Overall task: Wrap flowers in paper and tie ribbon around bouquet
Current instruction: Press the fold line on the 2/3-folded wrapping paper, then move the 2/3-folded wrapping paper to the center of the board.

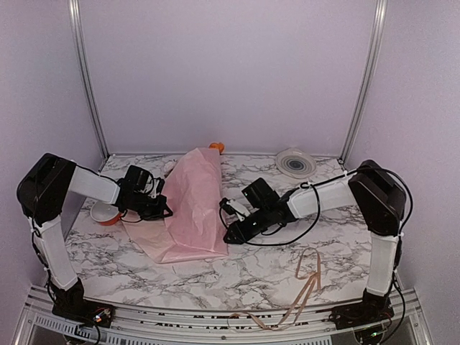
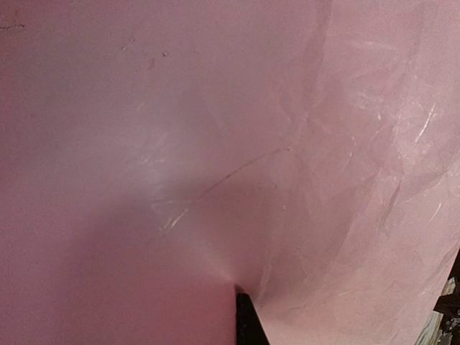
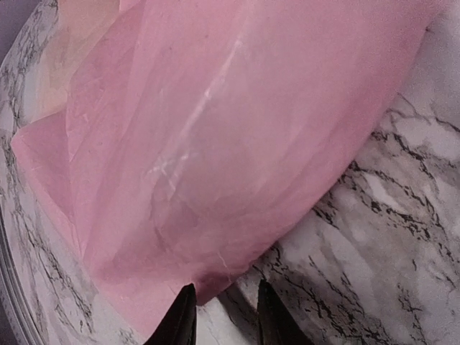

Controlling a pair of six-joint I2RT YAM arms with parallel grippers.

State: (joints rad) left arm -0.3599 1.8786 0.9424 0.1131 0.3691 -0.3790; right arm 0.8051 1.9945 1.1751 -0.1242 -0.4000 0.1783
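1. The pink paper point(image 1: 192, 208) is lying folded over along the middle of the marble table point(image 1: 287, 262), serving as the one wrapper in view. An orange bloom point(image 1: 217, 146) of the flowers is peeking out at its far end. Whatever else it is covering is hidden under the sheet.
2. The left gripper point(image 1: 164, 207) is reaching in at the paper's left edge. In its wrist view the pink sheet is filling nearly the whole frame, and creases are running into a single dark fingertip point(image 2: 248, 323). The jaws are standing together, pinching the paper.
3. The right gripper point(image 3: 224, 316) is hovering low at the paper's near right corner. Its two dark fingers are standing apart, and the corner's tip is lying just inside the gap without being clamped.
4. The tan ribbon point(image 1: 307, 282) is lying in loose loops on the near right of the table, well apart from the paper. One end is trailing toward the front edge.
5. An orange-rimmed round object point(image 1: 106, 213) is sitting on the table just beside the left gripper, showing a pale inside. Whether it is holding anything cannot be told.
6. A white-grey disc point(image 1: 295, 163) with darker rings is resting at the back right of the table, apart from everything else.
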